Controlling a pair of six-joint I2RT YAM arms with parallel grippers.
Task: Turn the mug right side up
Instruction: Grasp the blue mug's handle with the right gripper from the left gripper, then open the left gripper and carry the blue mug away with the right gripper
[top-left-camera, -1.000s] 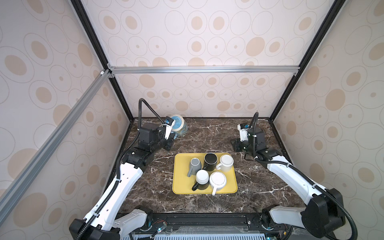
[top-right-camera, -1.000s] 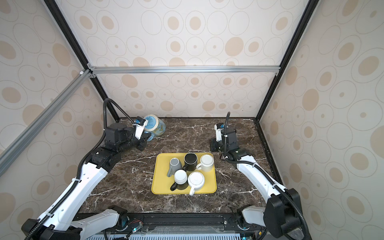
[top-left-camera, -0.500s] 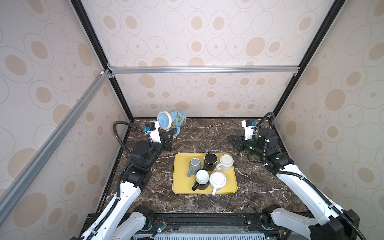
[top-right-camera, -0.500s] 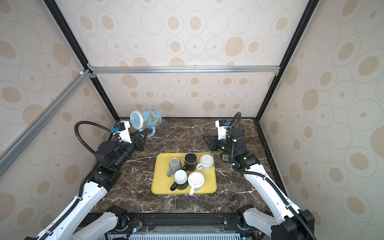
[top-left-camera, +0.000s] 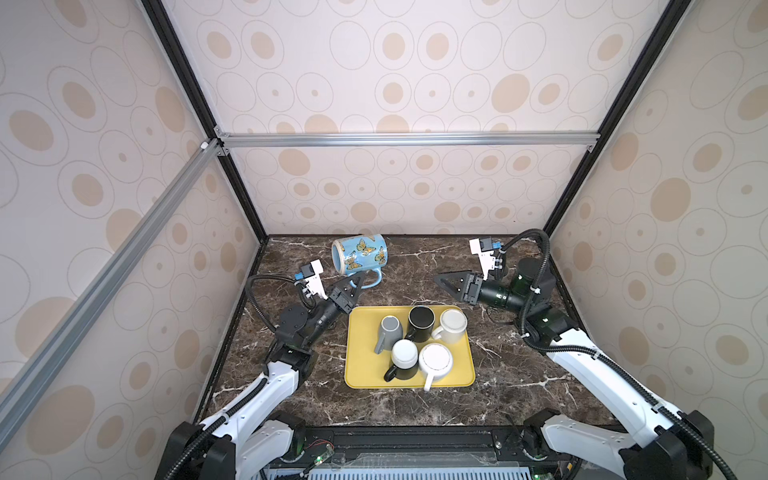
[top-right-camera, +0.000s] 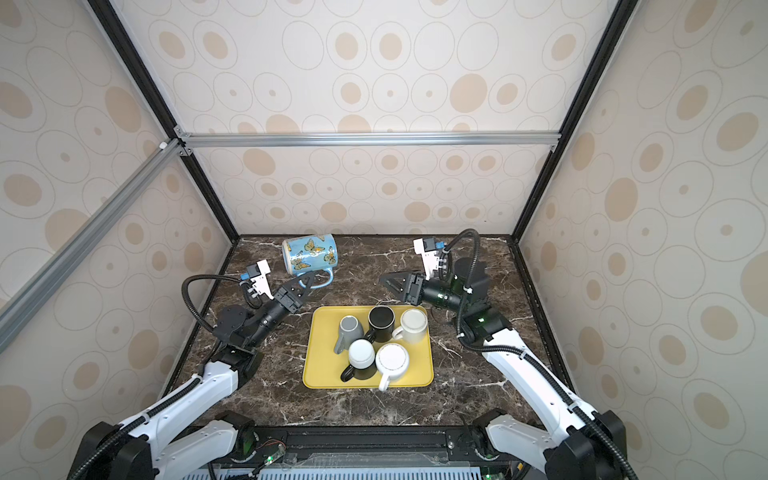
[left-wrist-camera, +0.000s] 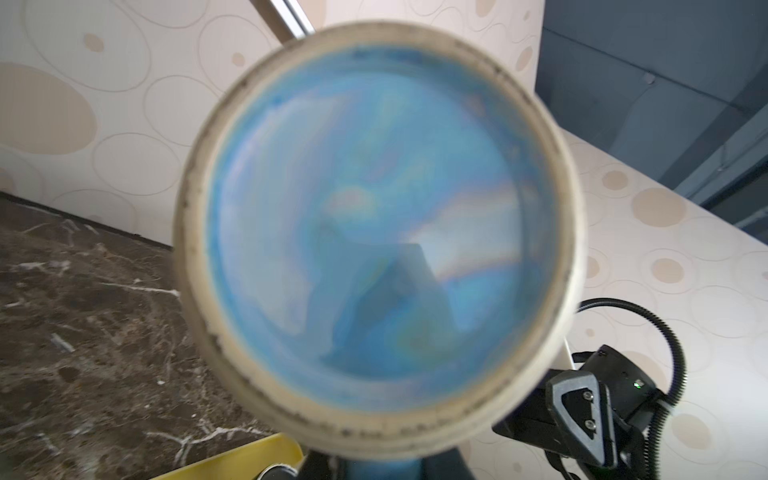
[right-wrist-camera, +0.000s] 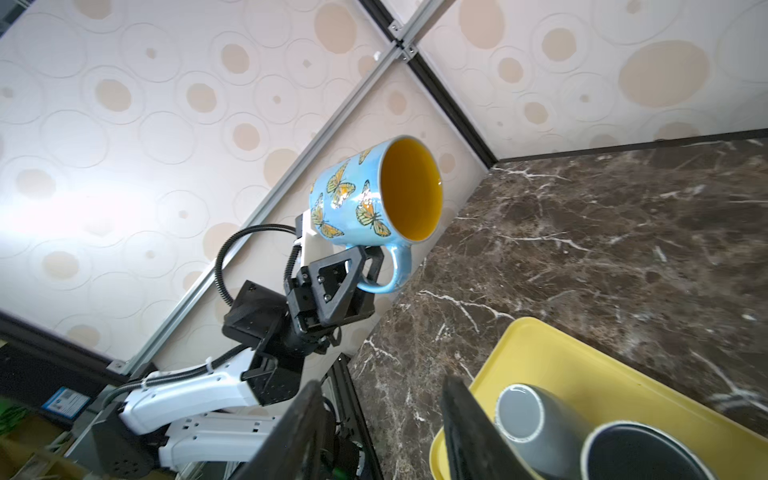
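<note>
You shifted left gripper (top-left-camera: 358, 281) and butterfly mug (top-left-camera: 360, 254) slightly right and lower than half second before. You also pushed right gripper (top-left-camera: 443, 281) closer to mug and spread its jaws wider.

Left claw was clenched on mug handle. Mug hung above rear-left of marble table (top-left-camera: 519, 374), lying sideways, yellow-lined mouth turned toward right gripper, base filling left wrist view.

Right claw was released, empty, apart from mug.

Yellow tray (top-left-camera: 360, 370) sat mid-table, holding five other mugs (top-left-camera: 422, 319).

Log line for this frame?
left end effector: shut on butterfly mug handle | butterfly mug: airborne, on its side, mouth toward right arm | right end effector: open, empty
</note>
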